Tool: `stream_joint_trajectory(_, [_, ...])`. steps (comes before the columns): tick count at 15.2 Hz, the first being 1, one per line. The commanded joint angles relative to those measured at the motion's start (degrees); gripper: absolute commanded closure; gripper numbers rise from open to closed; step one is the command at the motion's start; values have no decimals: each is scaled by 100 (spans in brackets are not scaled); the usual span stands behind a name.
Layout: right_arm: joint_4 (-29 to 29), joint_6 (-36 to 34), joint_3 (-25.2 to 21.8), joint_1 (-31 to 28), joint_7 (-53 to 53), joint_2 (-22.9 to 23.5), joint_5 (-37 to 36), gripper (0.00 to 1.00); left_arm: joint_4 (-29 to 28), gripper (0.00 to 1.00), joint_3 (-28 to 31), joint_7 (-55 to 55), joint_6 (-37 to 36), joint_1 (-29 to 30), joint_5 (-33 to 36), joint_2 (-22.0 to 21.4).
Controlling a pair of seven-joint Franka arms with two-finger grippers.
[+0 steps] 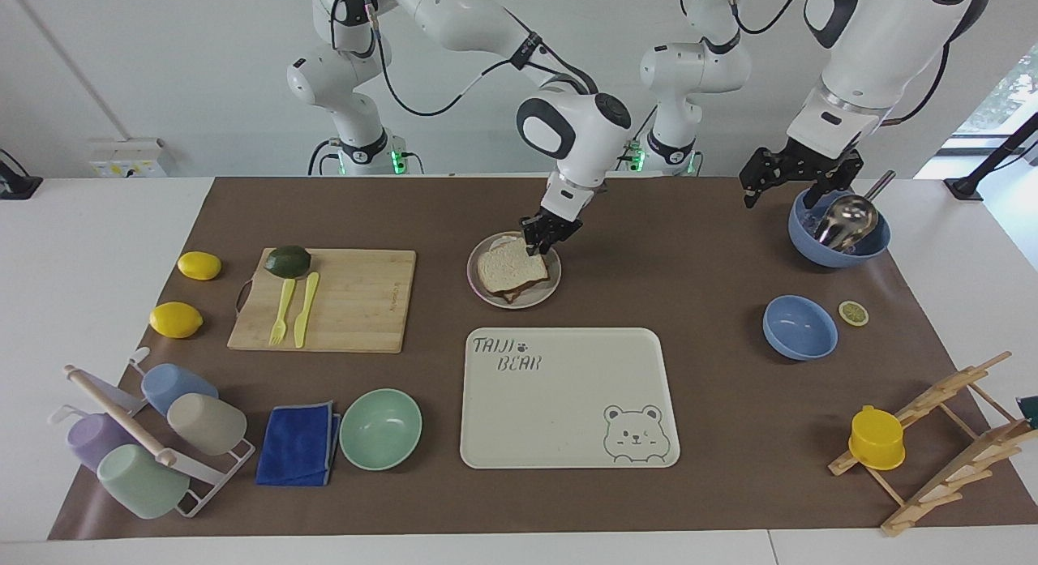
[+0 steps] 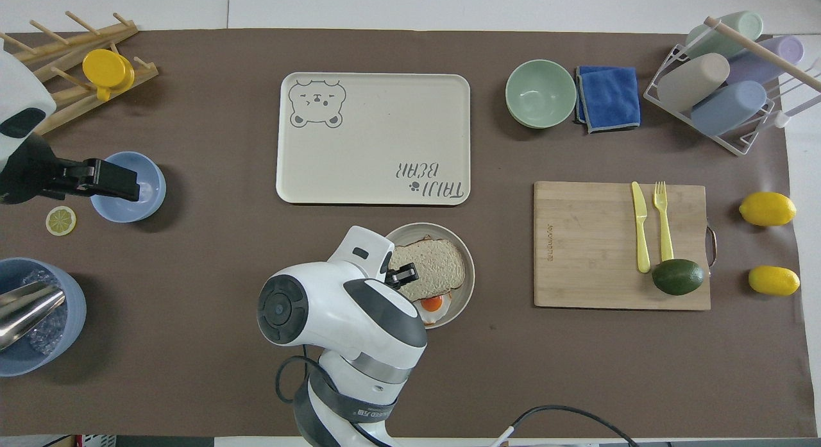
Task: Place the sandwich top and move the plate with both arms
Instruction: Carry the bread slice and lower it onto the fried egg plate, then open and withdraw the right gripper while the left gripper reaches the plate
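right gripper [image 1: 545, 234], jaws apart, is set at the sandwich top [image 1: 509, 264]: plain pale slice, brown crust, laid over the egg bread on the plate [image 1: 548, 288]. left gripper [image 1: 799, 178], jaws spread, is hung near the small blue bowl.

R arm bent down mid-desk, right gripper [image 1: 548, 234] [image 2: 403, 275] low, pointing down. L arm waits, left gripper [image 1: 799, 176] [image 2: 106, 179] raised w/ fingers [image 1: 750, 194] spread.
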Motion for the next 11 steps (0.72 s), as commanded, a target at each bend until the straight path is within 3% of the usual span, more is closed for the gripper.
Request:
stream_joint_trajectory(1, [-63,113,42,-270,47,-347,314,0,-110,0,-2,39,-35,33,1,-106])
stream_joint_trajectory(3, [-116,-70,42,-788,4,-864,630,0,-110,0,-2,39,-35,33,1,-106])
stream_joint_trajectory(6, [-72,-974,25,-1430,-531,-1716,1044,0,-110,0,-11,48,-35,7,1,-106])
stream_joint_trajectory(11, [-46,-1898,-10,-3099,-2094,-2404,1219,0,-110,0,7,39,-35,33,1,-106])
